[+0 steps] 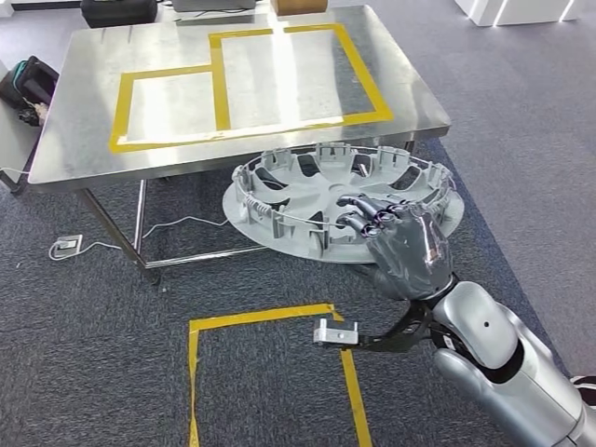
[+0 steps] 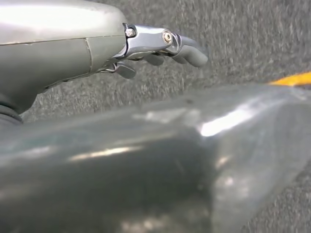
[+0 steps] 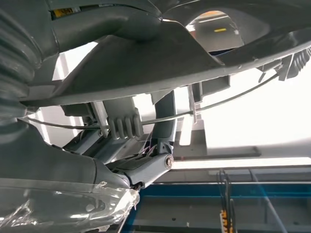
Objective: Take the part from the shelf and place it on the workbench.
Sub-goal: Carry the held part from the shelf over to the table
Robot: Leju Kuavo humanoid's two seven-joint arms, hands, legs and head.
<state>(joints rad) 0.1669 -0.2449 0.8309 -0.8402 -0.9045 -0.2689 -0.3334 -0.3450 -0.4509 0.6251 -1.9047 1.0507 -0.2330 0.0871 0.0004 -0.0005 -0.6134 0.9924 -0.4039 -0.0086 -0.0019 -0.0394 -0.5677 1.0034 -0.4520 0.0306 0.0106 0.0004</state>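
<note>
Right robot hand (image 1: 408, 247) at centre right of frame, gripping near rim of silver wheel cover (image 1: 331, 196). Cover held flat in the air, just below front edge of steel table (image 1: 84, 112). Left robot hand (image 2: 161, 46) holding nothing, fingers loosely extended over grey carpet (image 2: 238, 34).

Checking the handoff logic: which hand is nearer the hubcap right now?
Right. The right hand grips the hubcap at its near rim, fingers curled over the edge, holding it in front of the workbench. The left hand hangs over carpet, holding nothing.
</note>
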